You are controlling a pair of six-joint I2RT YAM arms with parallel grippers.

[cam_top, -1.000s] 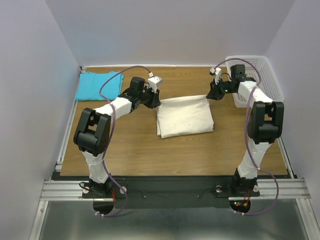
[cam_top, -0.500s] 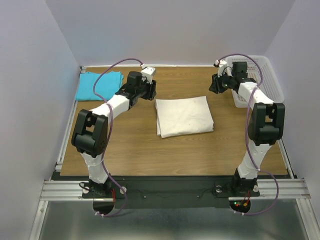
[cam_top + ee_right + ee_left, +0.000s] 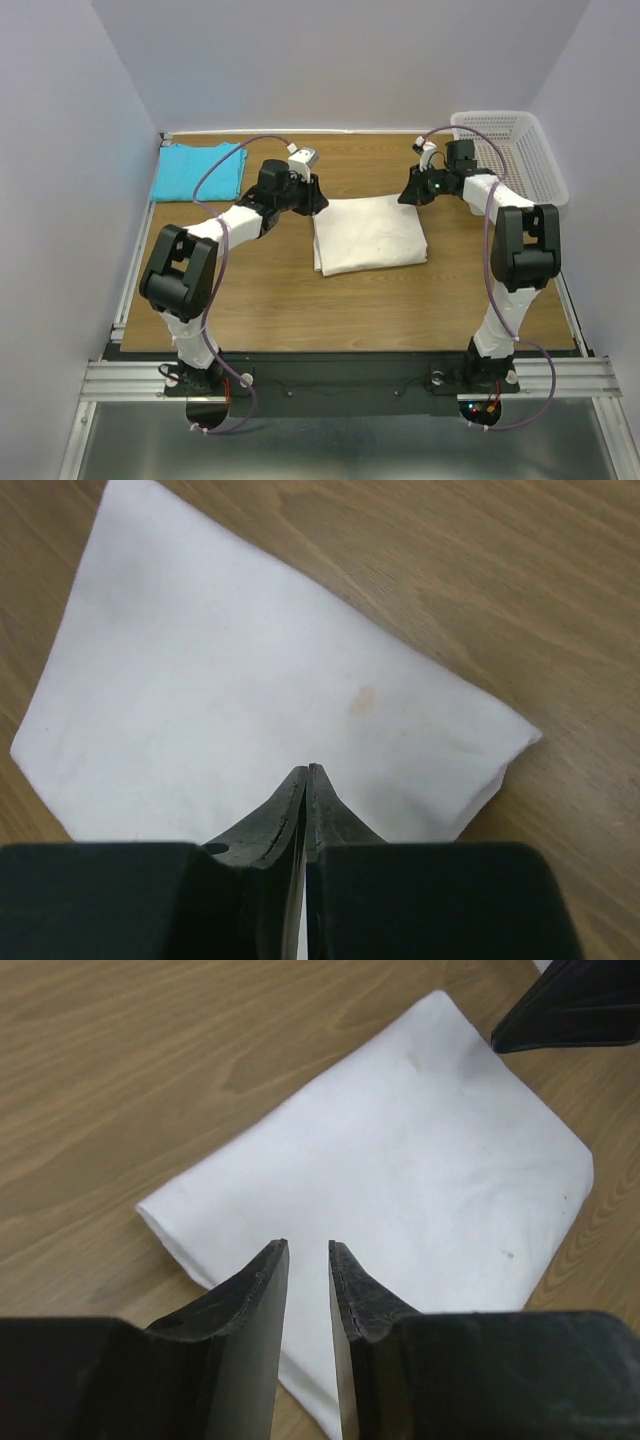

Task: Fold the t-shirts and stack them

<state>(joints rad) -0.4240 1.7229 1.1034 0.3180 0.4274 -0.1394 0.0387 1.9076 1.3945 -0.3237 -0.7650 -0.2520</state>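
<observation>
Left jaws stand narrowly apart, right jaws closed empty, over cream shirt (image 3: pixel 368 233); turquoise shirt (image 3: pixel 200 168) far-left, basket (image 3: pixel 540 168) far-right.

Wood-grain table (image 3: pixel 360 310), brown, matte. Plain pale lavender back wall (image 3: pixel 340 60) and side walls (image 3: pixel 50 200) close it in on three sides. Aluminium rail (image 3: pixel 350 378) along near edge, grey metal sheet (image 3: pixel 340 440) below. Light soft, even.

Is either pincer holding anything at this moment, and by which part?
Nothing seems held. The left pincer is slightly open, the right pincer shut and empty, both over the flat folded cream shirt.
</observation>
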